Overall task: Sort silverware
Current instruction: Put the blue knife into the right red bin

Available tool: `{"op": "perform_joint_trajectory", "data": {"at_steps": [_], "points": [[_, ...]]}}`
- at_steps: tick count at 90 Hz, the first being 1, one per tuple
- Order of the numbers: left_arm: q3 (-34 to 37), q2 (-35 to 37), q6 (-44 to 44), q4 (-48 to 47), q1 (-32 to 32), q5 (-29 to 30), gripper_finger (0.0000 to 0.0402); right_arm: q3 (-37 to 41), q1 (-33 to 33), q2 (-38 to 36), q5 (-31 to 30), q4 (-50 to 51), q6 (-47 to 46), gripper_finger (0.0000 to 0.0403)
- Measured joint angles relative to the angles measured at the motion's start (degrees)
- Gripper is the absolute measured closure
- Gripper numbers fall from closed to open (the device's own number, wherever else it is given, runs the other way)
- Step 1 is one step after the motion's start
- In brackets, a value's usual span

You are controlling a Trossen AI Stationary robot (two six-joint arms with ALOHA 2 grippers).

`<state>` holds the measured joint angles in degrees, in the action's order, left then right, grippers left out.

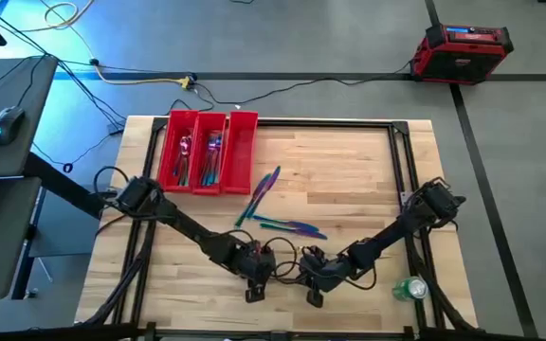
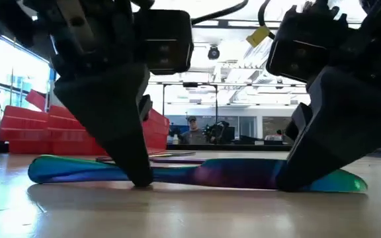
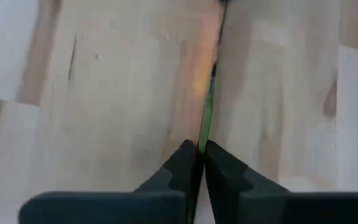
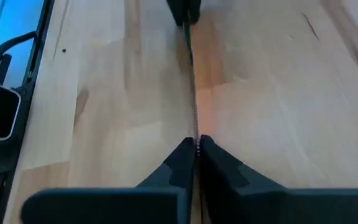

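We see the wooden table (image 1: 349, 170) carrying everything, with the red three-compartment tray (image 1: 245, 142) set at its far left corner so that sorted pieces have a fixed home; two of its compartments already hold iridescent silverware (image 1: 200, 159), and the one nearest the table's middle looks bare. A few loose rainbow pieces (image 1: 275, 204) lie near the middle of the table, just beside the tray and apart from both arms, presumably waiting for their turn. A green can (image 1: 409, 288) sits at the near right edge, clear of the work.

Both arms reach in to the near middle of the table, close together. From the table-level camera we see one long iridescent utensil (image 2: 197, 173) held upright on its thin edge, with a gripper standing down at each end of it (we judge it a knife from the serrated edge in the right wrist view, though we cannot be sure). The left gripper (image 3: 201, 158) has its fingers pressed together on the thin edge of that piece, and the right gripper (image 4: 196, 152) pinches the other end in the same way. We take this two-ended hold as a handover or a re-grip: a slim flat piece is hard to lift off wood, so steadying it at both ends keeps it from sliding or twisting.
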<state>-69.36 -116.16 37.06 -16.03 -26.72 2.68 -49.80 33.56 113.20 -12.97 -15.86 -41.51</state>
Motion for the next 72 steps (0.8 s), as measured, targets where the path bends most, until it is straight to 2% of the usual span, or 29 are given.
{"op": "perform_joint_trajectory", "data": {"at_steps": [14,25,33,50,61,66,72], "points": [[-1.14,0.23,4.46,-1.95,-0.31,0.89,0.0399,0.44,-0.28,-4.87,-0.97,3.22,1.86,0.0299],[-2.75,2.44,7.89,-9.61,-0.35,5.32,0.0401,0.09,0.13,-11.44,-11.46,4.48,7.62,0.0244],[-2.95,6.17,11.52,-15.95,-0.2,12.18,0.0401,0.1,0.95,-15.68,-21.34,10.57,9.53,0.022],[-3.12,16.85,21.16,-30.53,0.64,33.74,0.0401,0.2,3.23,-19.25,-41.98,23.2,4.51,0.0208],[-2.7,23.27,26.28,-38.95,5.31,47.08,0.0401,0.26,3.25,-18.19,-46.97,25.6,0.14,0.0211],[-1.15,25.05,26.01,-39.41,8.9,49.67,0.0401,0.2,2.59,-17.53,-47.67,25.38,-0.27,0.0212],[0.61,26.29,24.38,-39.58,14.52,50.05,0.0401,0.2,1.54,-16.55,-47.27,25.29,-0.32,0.0213]]}}
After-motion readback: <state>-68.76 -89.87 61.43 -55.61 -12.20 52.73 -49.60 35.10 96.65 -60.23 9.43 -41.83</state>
